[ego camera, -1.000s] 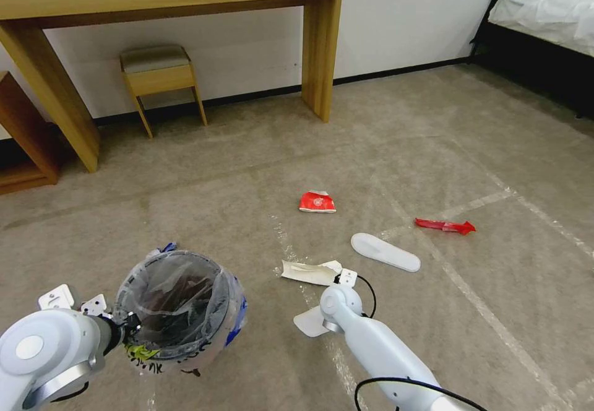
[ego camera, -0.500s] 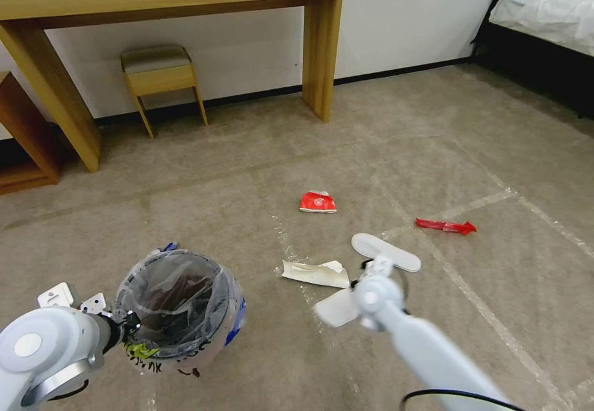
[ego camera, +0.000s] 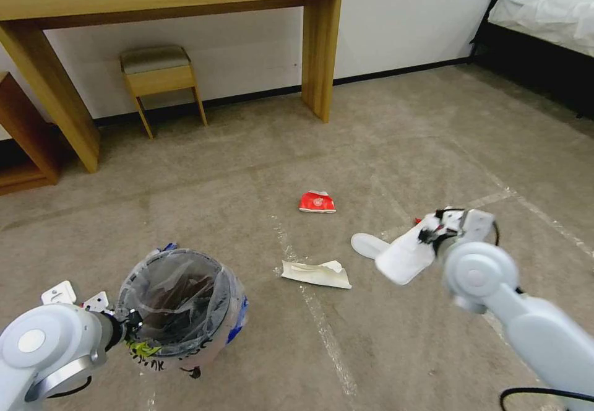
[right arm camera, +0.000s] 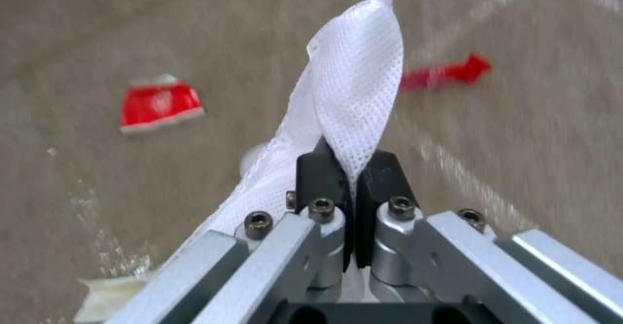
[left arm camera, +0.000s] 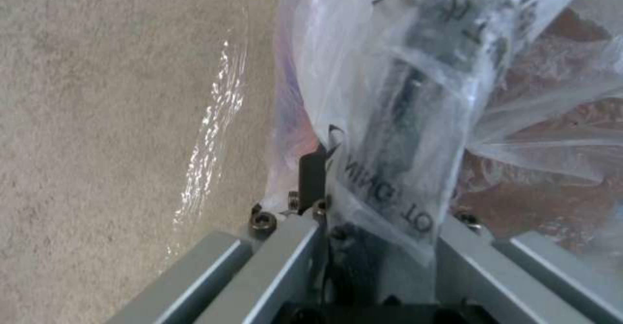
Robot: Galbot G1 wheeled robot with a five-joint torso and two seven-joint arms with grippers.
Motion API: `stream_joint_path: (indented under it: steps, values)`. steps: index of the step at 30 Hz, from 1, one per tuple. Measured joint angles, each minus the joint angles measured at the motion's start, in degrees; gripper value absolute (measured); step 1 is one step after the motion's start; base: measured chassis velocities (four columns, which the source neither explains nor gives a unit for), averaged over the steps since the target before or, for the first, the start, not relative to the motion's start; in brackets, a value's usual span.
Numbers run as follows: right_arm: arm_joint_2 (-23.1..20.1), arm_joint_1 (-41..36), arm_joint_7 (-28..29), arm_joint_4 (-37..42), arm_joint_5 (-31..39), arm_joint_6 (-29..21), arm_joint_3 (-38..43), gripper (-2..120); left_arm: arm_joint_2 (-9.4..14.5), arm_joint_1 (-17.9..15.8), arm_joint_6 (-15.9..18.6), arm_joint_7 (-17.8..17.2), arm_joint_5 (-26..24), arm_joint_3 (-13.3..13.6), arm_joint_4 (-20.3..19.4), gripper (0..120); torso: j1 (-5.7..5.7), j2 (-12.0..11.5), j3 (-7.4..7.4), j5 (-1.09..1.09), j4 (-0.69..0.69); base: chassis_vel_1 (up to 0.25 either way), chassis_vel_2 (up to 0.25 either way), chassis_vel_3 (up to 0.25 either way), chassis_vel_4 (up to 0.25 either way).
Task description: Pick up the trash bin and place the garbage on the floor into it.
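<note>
Clear crinkled plastic lines the trash bin (ego camera: 179, 309), which is held low at the robot's left above the beige carpet floor (ego camera: 260, 169). The left hand (ego camera: 127, 323) is clamped on the bin's near rim; in the left wrist view its fingers (left arm camera: 313, 175) pinch the bag-covered edge with black lettering on it (left arm camera: 389, 134). Inside the bag lie dark brownish shapes, too blurred by the plastic to name. Black scribbles and a blue patch show on the bin's side.

Right of the bin, a crumpled beige paper (ego camera: 315, 273) lies on the floor across a whitish tape line (ego camera: 325, 330). Farther back sits a squashed red carton (ego camera: 317, 202). A flat white slipper sole (ego camera: 366, 244) lies on the carpet, partly hidden by a second white sole (ego camera: 405, 255) lifted clear of the floor. The right hand (ego camera: 430, 235) is closed on this mesh-textured sole (right arm camera: 354, 90), its black fingers (right arm camera: 316, 173) pressed against the fabric. A red wrapper (right arm camera: 448, 73) lies beyond it.
</note>
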Motion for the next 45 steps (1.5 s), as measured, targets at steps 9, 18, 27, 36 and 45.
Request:
stream_joint_path:
  steps: [9,18,27,36,45]
  values:
    - [5.2,1.5,-26.5,-4.7,-19.2,17.3,1.3,0,-0.9,0.0,0.2,0.3,0.5,0.1,0.7,0,0.0,0.0,0.0,-0.03,0.01,0.0,0.0,0.0,0.0]
    - [12.5,6.1,-52.0,-7.8,-20.6,34.8,-5.3,0,-1.7,-0.4,0.2,0.4,0.0,0.4,0.3,0,0.0,0.0,0.0,-0.03,0.01,0.0,0.0,0.0,0.0]
    - [15.4,15.7,-61.3,-9.4,-22.3,36.8,-16.0,0,-2.4,-0.5,0.2,0.5,-0.7,0.5,-0.5,0,0.0,0.0,0.0,-0.04,0.01,0.0,0.0,0.0,0.0]
    - [23.2,20.6,-70.0,-15.2,-30.0,40.6,-30.5,0,-3.7,-0.3,0.9,1.0,-0.8,1.0,-0.2,0,0.0,0.0,0.01,-0.03,0.01,0.0,0.0,0.0,0.0]
    - [32.3,24.2,-71.8,-22.4,-35.7,43.1,-39.3,0,-4.0,-1.0,1.0,1.0,-1.5,1.0,0.4,0,0.0,0.0,0.01,-0.04,0.01,0.0,0.0,0.0,0.0]
